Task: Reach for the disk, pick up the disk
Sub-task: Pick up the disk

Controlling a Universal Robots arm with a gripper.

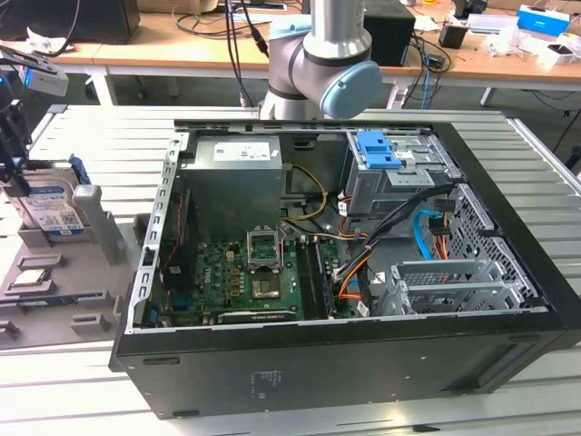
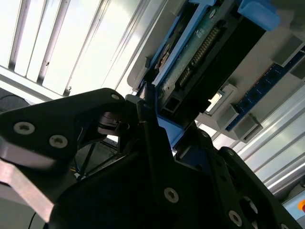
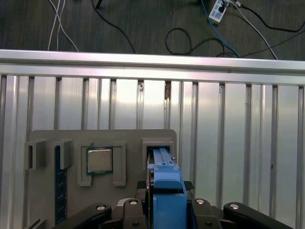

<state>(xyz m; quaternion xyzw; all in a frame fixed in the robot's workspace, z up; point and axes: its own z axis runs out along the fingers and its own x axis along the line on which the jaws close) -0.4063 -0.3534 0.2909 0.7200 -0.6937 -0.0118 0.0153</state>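
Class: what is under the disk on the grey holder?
The disk stands on edge in a slot of the grey holder. The slot's floor beneath it cannot be seen, because the disk itself covers it.

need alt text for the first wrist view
The disk, blue frame toward the camera, stands on edge in a slot of a grey fixture, black links of the gripper on either side of it. A silver chip sits in a recess beside it, all on a slatted metal table.
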